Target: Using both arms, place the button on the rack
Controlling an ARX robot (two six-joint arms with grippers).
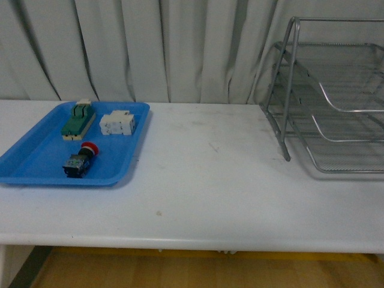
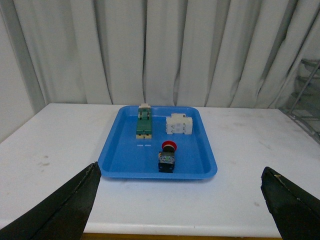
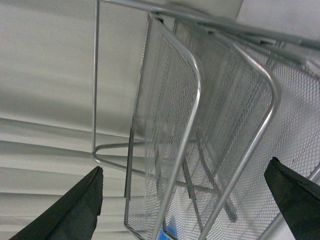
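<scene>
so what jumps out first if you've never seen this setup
A flat blue plastic tray sits at the left of the white table, holding a small red-capped push button near its front rim. At the far right stands a tall silver wire-mesh three-tier rack.

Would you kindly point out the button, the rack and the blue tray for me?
button (image 1: 80, 161), front view, black body.
rack (image 1: 348, 153), front view, bottom tier mesh.
blue tray (image 1: 36, 159), front view, bare floor.
</scene>
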